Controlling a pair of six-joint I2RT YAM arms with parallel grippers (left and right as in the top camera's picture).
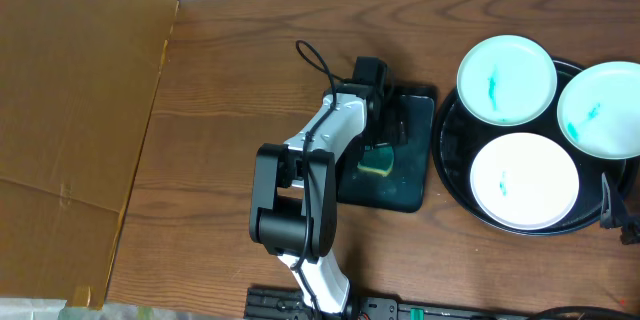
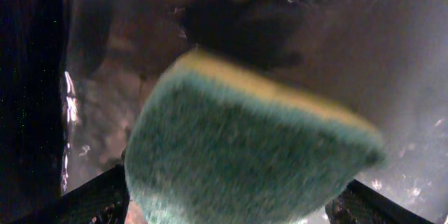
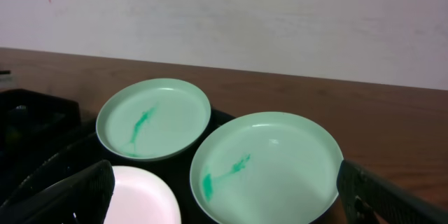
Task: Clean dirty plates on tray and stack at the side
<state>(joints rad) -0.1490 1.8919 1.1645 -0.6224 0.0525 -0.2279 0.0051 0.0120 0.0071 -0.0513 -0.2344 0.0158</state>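
Observation:
Three dirty plates lie on the large round black tray (image 1: 450, 145): one at the back left (image 1: 506, 78), one at the right (image 1: 603, 110), one at the front (image 1: 523, 180), each with a teal smear. My left gripper (image 1: 383, 145) is over the small rectangular tray, shut on a green and yellow sponge (image 1: 378, 166). In the left wrist view the sponge (image 2: 245, 147) fills the gap between the fingers (image 2: 231, 206). My right gripper (image 3: 224, 196) is open and empty, low in front of the right plate (image 3: 266, 164), with the back plate (image 3: 153, 119) beyond it.
The small rectangular black tray (image 1: 412, 192) sits just left of the round tray. A brown cardboard sheet (image 1: 70, 110) covers the table's left side. A white wall (image 3: 224, 14) runs behind the table. The right arm (image 1: 613, 208) shows only at the right edge.

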